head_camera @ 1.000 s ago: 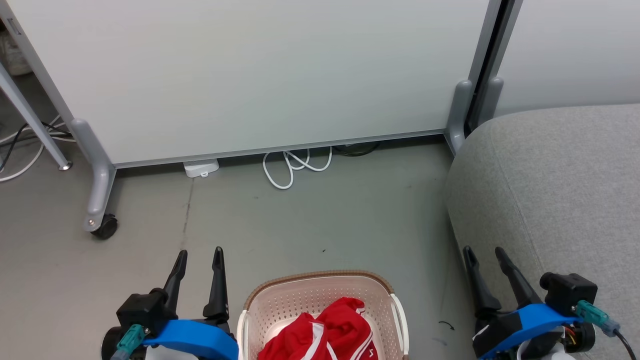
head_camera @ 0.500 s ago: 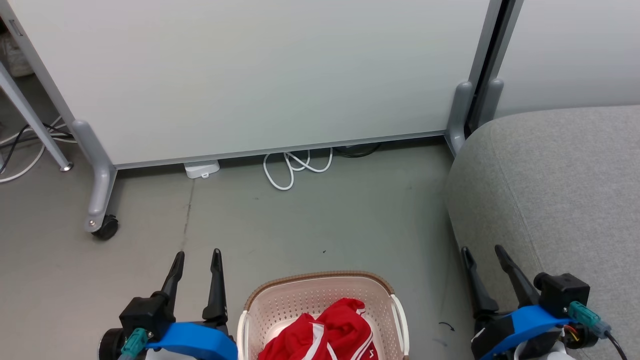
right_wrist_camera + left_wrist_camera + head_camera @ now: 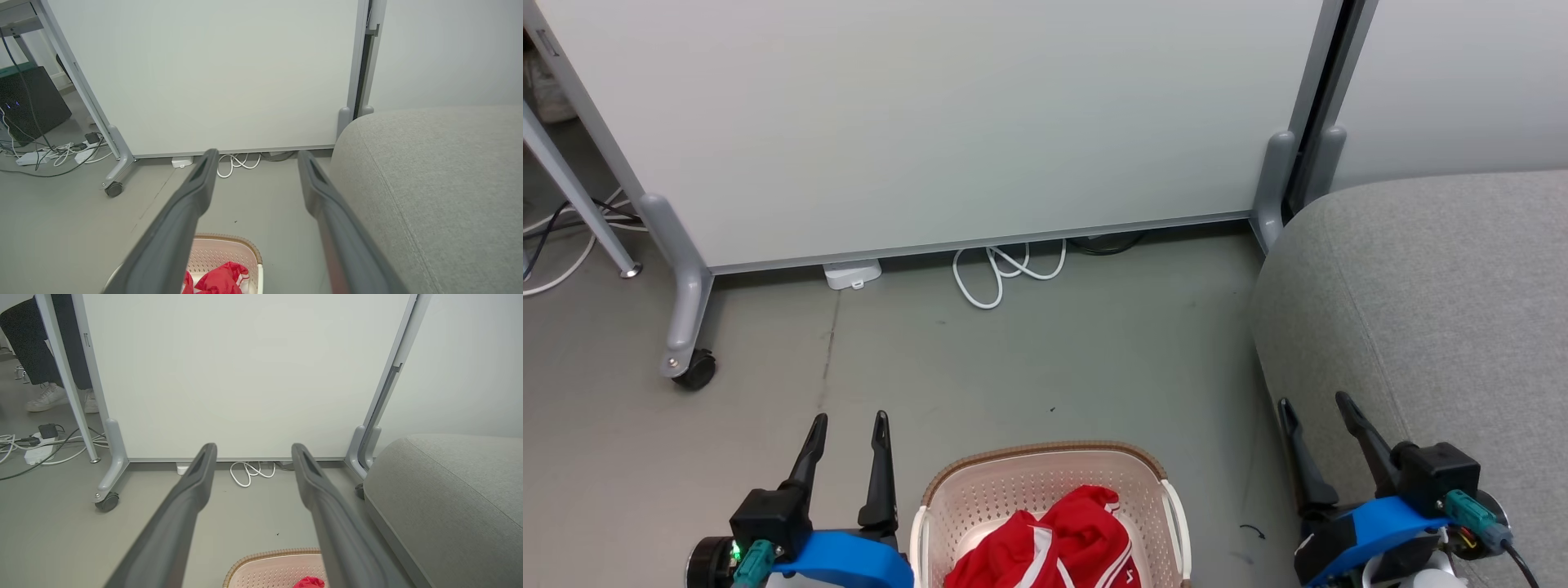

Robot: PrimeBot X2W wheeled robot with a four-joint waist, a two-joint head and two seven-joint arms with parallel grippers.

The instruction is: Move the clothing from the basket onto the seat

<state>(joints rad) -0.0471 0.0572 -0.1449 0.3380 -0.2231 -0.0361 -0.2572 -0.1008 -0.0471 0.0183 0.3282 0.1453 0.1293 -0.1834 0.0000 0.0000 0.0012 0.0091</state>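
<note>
Head view, starting at the left: a black caster wheel [image 3: 696, 369] under the white partition panel [image 3: 931, 122] rests on the grey floor [image 3: 1094, 359], ahead and to the left of the left gripper [image 3: 849, 419]. That gripper's two dark fingers stand apart with nothing between them, tips aimed toward the panel. Just right of those fingers sits the basket [image 3: 1045, 448]. The red clothing [image 3: 1054, 543] lies bunched inside it, below the woven-look rim. A looped white cable [image 3: 1005, 273] lies at the panel's foot, well ahead of both pairs of fingertips. Right of the basket, the right gripper [image 3: 1313, 402] likewise has its fingers parted and empty. Its outer finger shows against the left edge of the grey seat [image 3: 1437, 310], which spreads away to the right of the fingers.
</note>
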